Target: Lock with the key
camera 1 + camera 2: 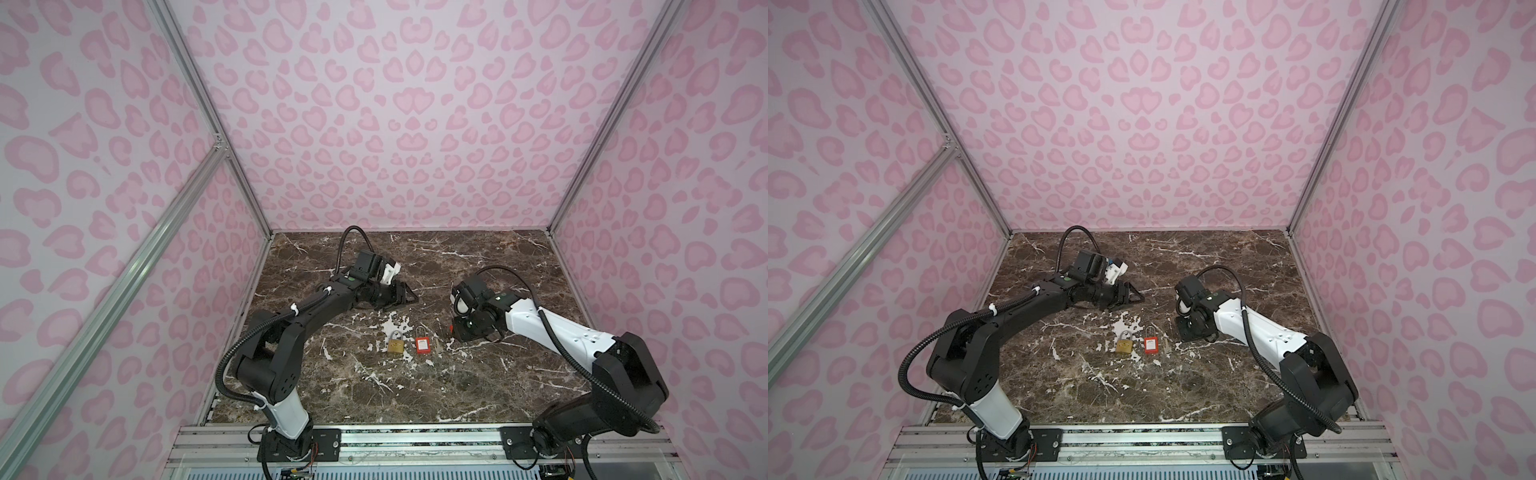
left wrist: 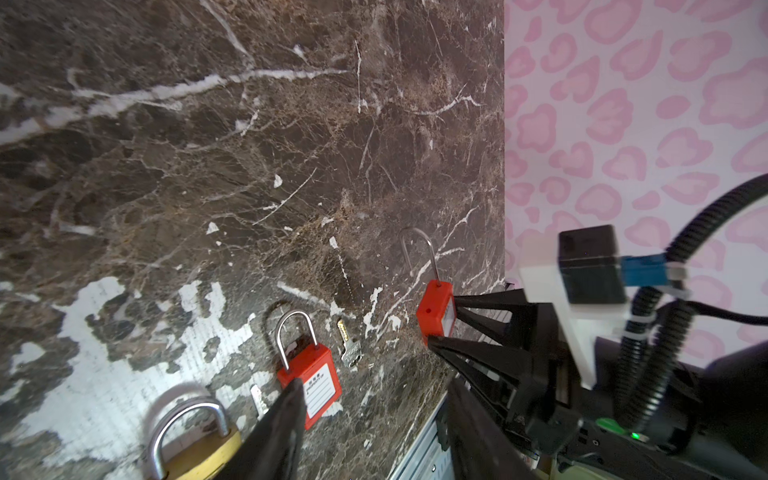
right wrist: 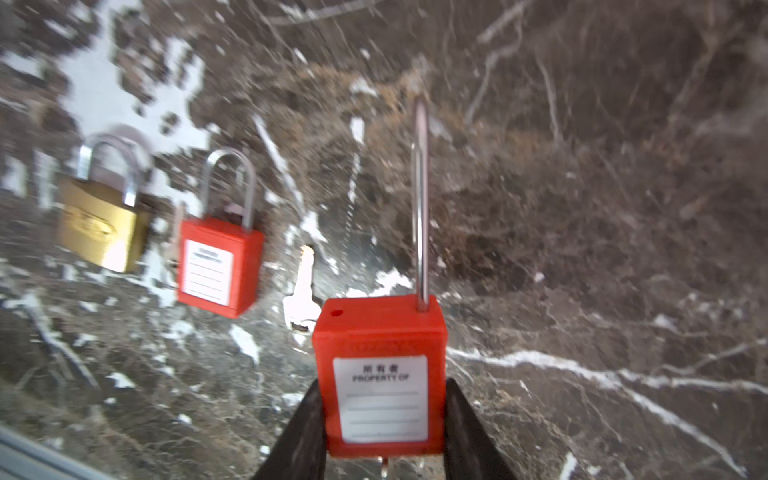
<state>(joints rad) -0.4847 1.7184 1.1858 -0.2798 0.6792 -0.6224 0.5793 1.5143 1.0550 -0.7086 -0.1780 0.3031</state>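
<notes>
Nearest me, flat on the marble top (image 1: 374, 399): brass padlock (image 1: 395, 345), second red padlock (image 1: 422, 345), and the loose key (image 3: 305, 286) just beside that red one. Risk: the key lies flush, so a pinch may skate it away or knock the neighbouring locks. A second key-like sliver sits between the two lying locks, so I could fetch the wrong one.

Next out: right gripper (image 3: 384, 388) is clamped on the sides of the held red padlock (image 3: 380, 332), its shackle (image 3: 421, 199) swung clear of its hole. It is a side grip only. I judge that a push on the shackle or keyway could twist the lock out. Something small pokes out beneath it, too blurred to name.

Farthest: left gripper (image 1: 405, 294), fingers apart with nothing between them, well apart from the key.
</notes>
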